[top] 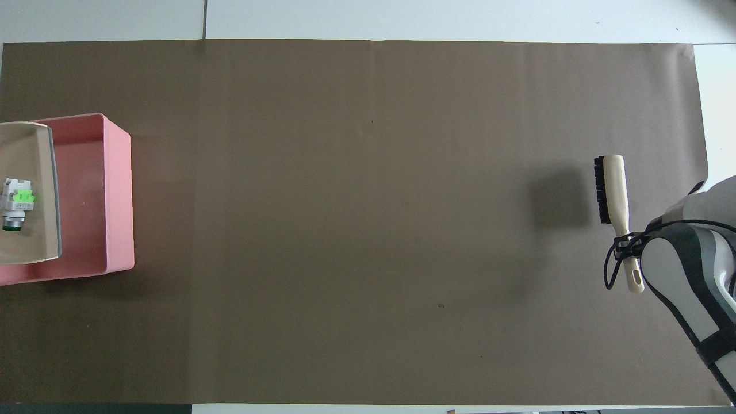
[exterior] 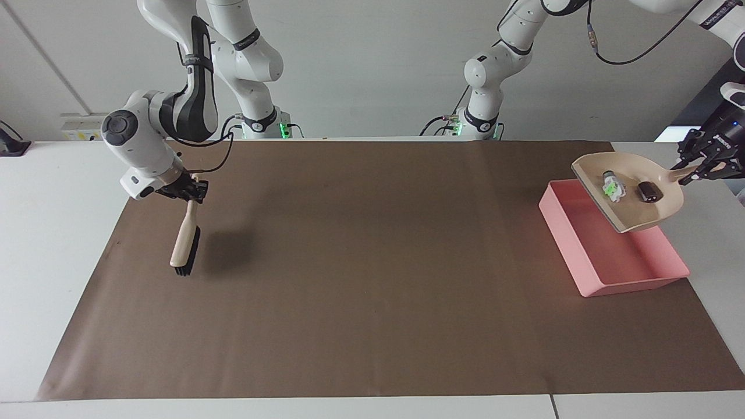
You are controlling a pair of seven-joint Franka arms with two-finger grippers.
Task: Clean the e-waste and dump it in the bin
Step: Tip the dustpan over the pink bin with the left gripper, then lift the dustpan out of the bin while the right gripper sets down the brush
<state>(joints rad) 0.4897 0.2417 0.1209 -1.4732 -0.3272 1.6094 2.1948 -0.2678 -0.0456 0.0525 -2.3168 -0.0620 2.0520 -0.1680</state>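
My left gripper (exterior: 701,166) is shut on the handle of the beige dustpan (exterior: 637,212) and holds it in the air over the pink bin (exterior: 617,262). Both e-waste pieces lie in the pan: a white piece with a green mark and silvery end (exterior: 611,187), and a dark short cylinder (exterior: 648,192) closer to the handle. The overhead view shows the pan (top: 29,241), the white piece (top: 14,202) and the bin (top: 86,190); the dark piece and left gripper are out of that view. The inside of the bin looks bare.
My right gripper (exterior: 189,191) is shut on the handle of a beige brush with black bristles (exterior: 185,244), held over the brown mat (exterior: 372,279) at the right arm's end. The brush also shows in the overhead view (top: 612,190).
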